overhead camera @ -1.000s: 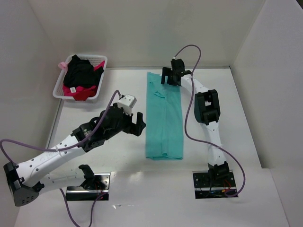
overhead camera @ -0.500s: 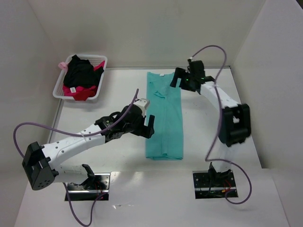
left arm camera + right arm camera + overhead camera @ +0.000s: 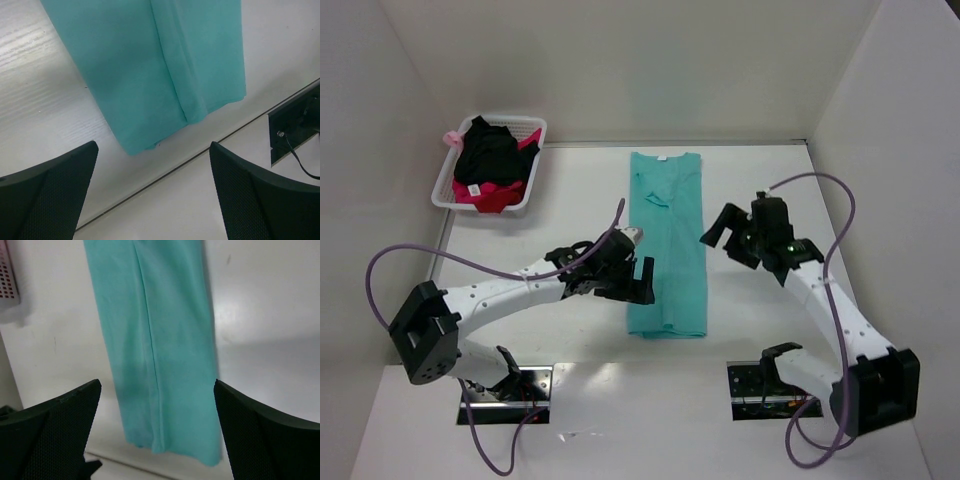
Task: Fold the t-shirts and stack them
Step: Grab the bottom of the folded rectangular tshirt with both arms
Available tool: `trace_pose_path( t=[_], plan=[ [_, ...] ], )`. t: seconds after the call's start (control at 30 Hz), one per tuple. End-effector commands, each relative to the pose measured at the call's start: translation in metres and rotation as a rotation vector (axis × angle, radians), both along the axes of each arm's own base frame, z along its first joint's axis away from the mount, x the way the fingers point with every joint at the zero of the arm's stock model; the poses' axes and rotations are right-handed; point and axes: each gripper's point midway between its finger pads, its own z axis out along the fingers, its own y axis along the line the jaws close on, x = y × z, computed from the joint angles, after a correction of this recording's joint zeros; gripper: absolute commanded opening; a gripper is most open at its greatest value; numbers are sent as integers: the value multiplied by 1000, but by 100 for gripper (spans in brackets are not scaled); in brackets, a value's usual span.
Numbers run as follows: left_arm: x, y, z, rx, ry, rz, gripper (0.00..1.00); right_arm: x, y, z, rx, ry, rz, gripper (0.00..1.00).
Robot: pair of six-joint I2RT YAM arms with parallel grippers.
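While one teal-green cloth t-shirt lies folded in a long strip at the table's middle, one black shirt and one pink-red shirt sit in the white plastic lattice basket at its far left corner. The left gripper and the right gripper flank the strip, each spread wide and empty.

The white counter carries a teal-green t-shirt, folded lengthwise into a long narrow strip. It lies flat near the middle, with its white neck label toward the far wall. A white lattice basket sits in the far left corner, well apart from it.
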Motion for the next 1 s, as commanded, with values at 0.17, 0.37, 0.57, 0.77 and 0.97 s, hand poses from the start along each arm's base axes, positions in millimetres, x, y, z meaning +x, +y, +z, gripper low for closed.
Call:
trace_pose_path(
  t=[0.17,0.37,0.57,0.77,0.97],
  plan=[
    [-11,-1,-16,-49,67,53,100,-83,24,-14,90,188,-33,95],
    [-10,-1,-22,-37,88,87,100,-118,38,-51,26,308,24,90],
    [-5,3,-21,-4,86,120,100,-138,34,-69,-46,384,-4,87],
    [-9,4,-21,-12,101,123,100,-146,24,-76,-92,438,-80,84],
    [-16,18,-31,20,116,159,100,-155,21,-90,-106,510,-146,80]
  ],
)
